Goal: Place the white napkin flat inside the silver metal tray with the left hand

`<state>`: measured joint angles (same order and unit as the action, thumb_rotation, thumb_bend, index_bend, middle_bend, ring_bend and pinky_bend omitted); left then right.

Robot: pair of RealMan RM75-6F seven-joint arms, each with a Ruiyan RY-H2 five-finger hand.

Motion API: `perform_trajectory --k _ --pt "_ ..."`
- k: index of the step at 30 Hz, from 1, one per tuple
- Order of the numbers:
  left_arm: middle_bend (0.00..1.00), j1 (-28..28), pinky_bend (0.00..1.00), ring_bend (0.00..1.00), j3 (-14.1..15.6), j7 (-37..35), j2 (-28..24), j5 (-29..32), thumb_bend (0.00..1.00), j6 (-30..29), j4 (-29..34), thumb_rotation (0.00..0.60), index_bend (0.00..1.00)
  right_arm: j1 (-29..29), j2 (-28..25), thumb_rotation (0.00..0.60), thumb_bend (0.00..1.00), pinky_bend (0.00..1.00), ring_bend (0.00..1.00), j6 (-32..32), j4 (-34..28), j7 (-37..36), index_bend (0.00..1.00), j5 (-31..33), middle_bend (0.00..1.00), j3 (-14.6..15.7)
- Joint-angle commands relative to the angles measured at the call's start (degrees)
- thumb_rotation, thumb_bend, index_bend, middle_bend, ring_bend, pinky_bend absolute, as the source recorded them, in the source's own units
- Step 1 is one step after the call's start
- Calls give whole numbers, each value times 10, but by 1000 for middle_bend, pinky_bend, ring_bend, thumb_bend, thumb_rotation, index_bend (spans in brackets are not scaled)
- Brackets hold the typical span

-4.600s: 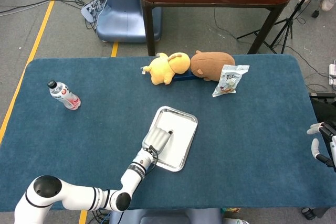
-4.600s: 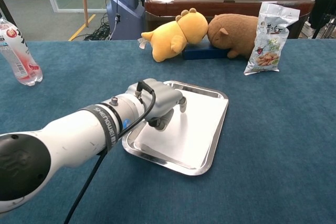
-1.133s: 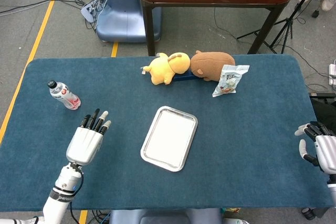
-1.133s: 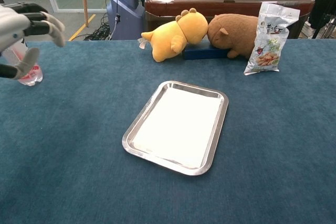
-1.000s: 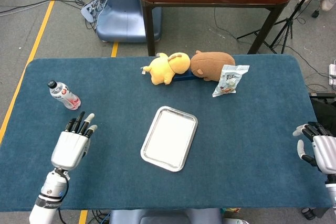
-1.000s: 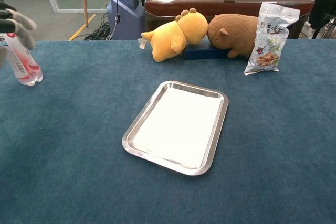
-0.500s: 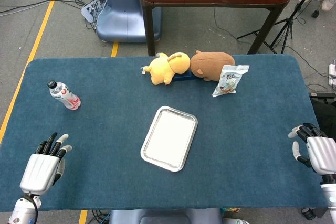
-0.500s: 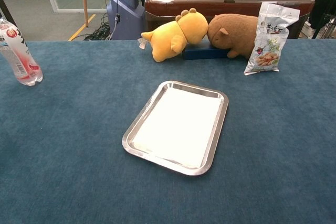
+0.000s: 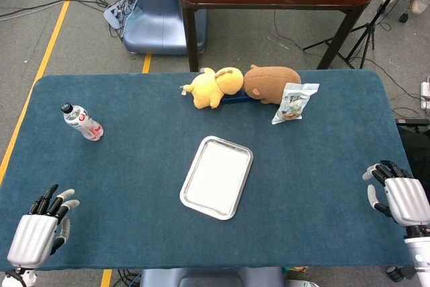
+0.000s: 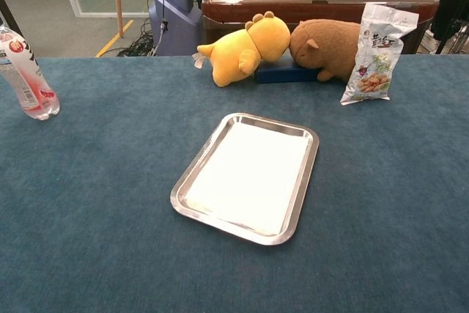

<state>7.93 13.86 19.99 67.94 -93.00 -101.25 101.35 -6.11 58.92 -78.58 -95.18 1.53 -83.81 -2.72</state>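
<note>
White napkin (image 10: pixel 248 175) lies flat inside the silver metal tray (image 10: pixel 303 182), filling its floor from rim to rim, and the tray sits near the middle of the blue-covered bench (image 9: pixel 134 105).

My left hand (image 9: pixel 33 233) is at the near left corner of the bench, well apart from the tray, fingers spread and holding nothing. My right hand (image 9: pixel 400 196) is at the near right edge, also empty with its fingers apart. Neither touches any object; the chest view shows neither hand.

Beyond the tray, at the far side, a yellow plush toy (image 10: pixel 242 49) lies nose to nose with a brown plush toy (image 10: pixel 326 45), both partly resting on a dark blue block (image 10: pixel 282 72). Just right of the brown toy a snack bag (image 10: pixel 377 53) stands propped upright; it carries printed characters and a picture of nuts, but I cannot read the writing. At the far left a water bottle (image 10: pixel 23 71) with a red and white label stands upright on the cloth; its label text is too small to make out.
</note>
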Motion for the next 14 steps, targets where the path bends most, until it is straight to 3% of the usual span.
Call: perform_trajectory --k 1,14 --pt "355 -10 200 112 -14 -32 -9 4 617 6 -7 600 359 -1 3 600 570 288 176 2 -1 6 427 0 347 1" --pt "377 -27 200 135 -47 -95 -25 -1 598 30 -20 600 359 -5 8 600 570 288 176 8 2 12 427 10 348 -1"
